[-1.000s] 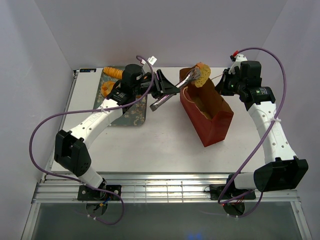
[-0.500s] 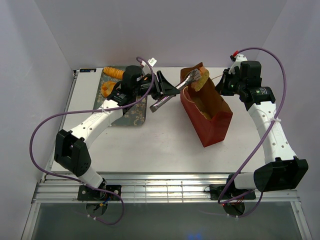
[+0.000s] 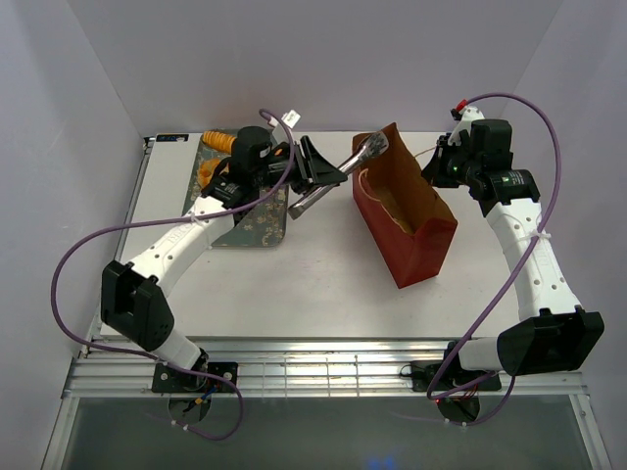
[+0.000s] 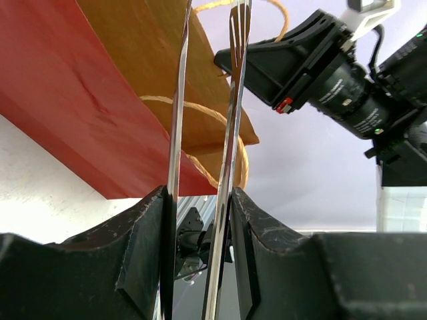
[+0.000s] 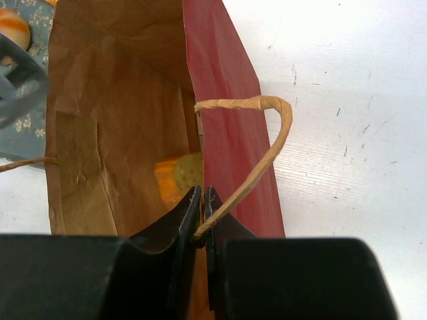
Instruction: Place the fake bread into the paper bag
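1. Overhead, the left claw (image 3: 318, 171) is clamped on the tongs (image 3: 358, 159), whose tips reach over the bag's (image 3: 407, 220) far rim. That reach seems meant to drop bread straight into the bag's mouth.
2. In the left wrist view the two blades stand a little apart with nothing between them, so the tongs carry nothing.
3. The right claw (image 5: 202, 200) is nearly closed, pinching the bag's string handle (image 5: 257, 160) on the side away from the tray. This likely holds the mouth open and keeps the bag from tipping.
4. One bread piece (image 5: 175, 179) lies at the bottom of the bag, against the wall nearest the right claw.
5. The tray (image 3: 257, 220) sits to the bag's left, well apart from it. On it are a loaf (image 3: 221, 143) along the back edge and a round piece (image 3: 206, 174) beside that.
6. My reading is that the task is partly done. The next move would be to swing the tongs from the bag to the tray and grip another piece, while the right claw holds the handle.
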You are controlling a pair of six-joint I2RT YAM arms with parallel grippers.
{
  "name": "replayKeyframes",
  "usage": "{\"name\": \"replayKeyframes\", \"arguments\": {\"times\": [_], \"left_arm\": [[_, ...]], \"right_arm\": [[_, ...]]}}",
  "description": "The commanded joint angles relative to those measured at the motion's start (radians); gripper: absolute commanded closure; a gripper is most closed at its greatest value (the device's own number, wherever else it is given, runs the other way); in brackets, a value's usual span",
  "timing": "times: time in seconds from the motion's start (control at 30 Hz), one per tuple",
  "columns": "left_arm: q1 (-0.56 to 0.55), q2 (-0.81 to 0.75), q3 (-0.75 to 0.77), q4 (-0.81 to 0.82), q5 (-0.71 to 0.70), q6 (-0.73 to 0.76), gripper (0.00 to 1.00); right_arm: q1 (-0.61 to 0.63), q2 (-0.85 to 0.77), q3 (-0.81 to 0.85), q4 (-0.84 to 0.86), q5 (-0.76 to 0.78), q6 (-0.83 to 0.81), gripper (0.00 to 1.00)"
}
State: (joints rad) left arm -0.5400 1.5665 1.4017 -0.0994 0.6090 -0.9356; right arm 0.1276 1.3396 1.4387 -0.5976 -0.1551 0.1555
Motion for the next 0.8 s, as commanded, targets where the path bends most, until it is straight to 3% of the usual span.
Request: {"name": "replayKeyframes", "arguments": {"times": [0.0, 0.37, 0.53, 0.77], "left_arm": [[0.078, -0.103, 0.013, -0.009, 0.006, 0.015, 0.50], [0.621, -0.223, -0.138, 0.088, 0.296, -0.086, 0.51], [0.728, -0.249, -0.338, 0.255, 0.412, -0.173, 0.51], [0.870, -0.253, -0.662, 0.550, 0.436, -0.391, 0.48]], "right_arm": [[0.001, -0.020, 0.051, 0.001, 0.017, -0.010, 0.87], [0.001, -0.017, 0.051, -0.004, 0.019, -0.014, 0.87], [0.003, -0.014, 0.037, 0.004, 0.015, -0.014, 0.87], [0.001, -0.011, 0.045, 0.009, 0.006, -0.014, 0.87]]}}
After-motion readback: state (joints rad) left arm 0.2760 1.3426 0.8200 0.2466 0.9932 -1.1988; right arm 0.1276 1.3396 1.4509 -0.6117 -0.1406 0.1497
